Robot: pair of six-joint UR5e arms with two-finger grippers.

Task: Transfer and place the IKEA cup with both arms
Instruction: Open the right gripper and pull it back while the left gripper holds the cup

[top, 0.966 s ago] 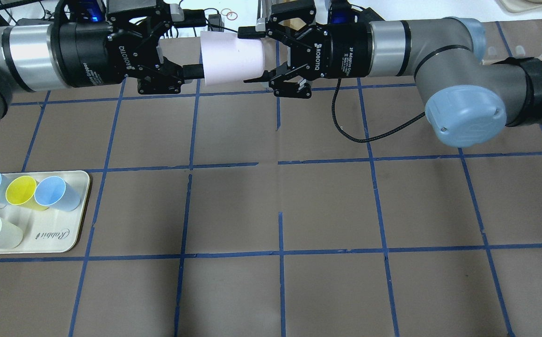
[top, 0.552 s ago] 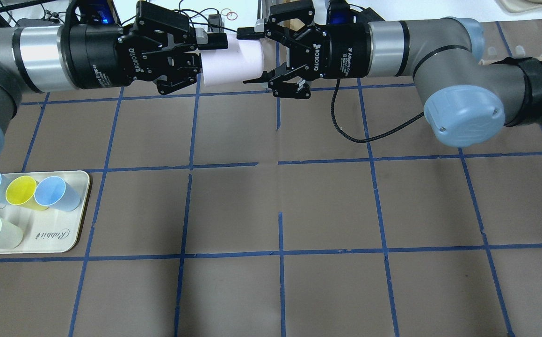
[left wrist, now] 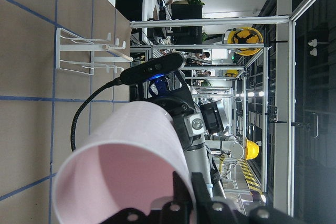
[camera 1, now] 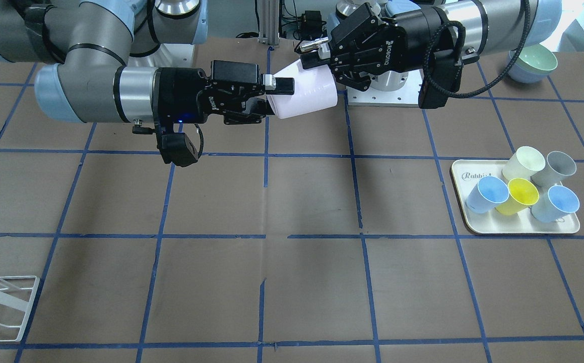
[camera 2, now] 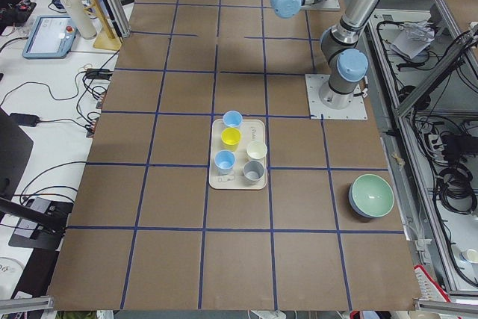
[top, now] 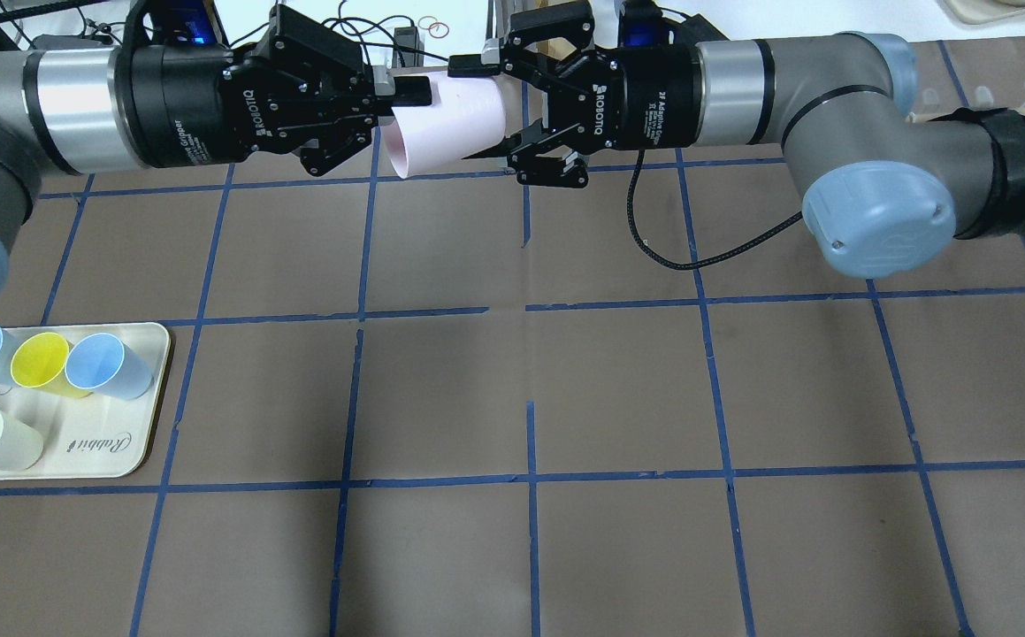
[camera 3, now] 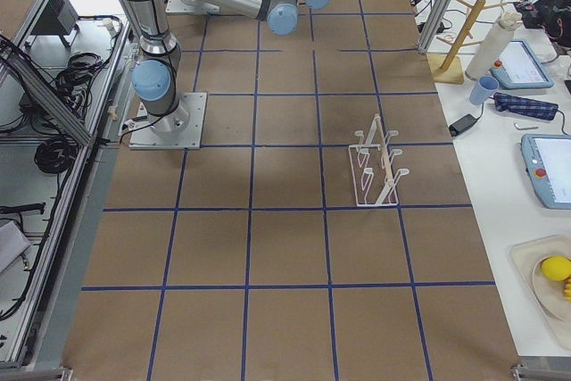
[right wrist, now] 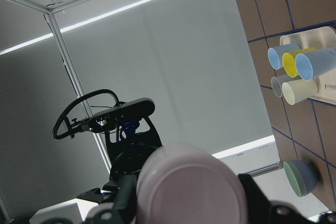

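The pale pink IKEA cup (top: 446, 124) hangs on its side high above the table between both grippers, tilted. Its mouth faces my left gripper (top: 408, 97), which is shut on the rim wall. The left wrist view looks into the cup's pink inside (left wrist: 121, 161). My right gripper (top: 474, 111) stands open around the cup's base, with a small gap at the upper finger. The right wrist view shows the base (right wrist: 189, 187) between its fingers. In the front view the cup (camera 1: 304, 96) sits between the left gripper (camera 1: 314, 58) and the right gripper (camera 1: 274, 96).
A cream tray (top: 136, 442) on my left holds two light blue cups, a yellow one, a cream-white one and a grey one (camera 1: 559, 166). A white wire rack (camera 3: 375, 167) stands on my right. A green bowl (camera 2: 371, 196) sits near the robot's base.
My left gripper went from wide open around the cup's rim to shut on it. The cup has since tilted, and the right gripper's jaws have stayed as open as before.
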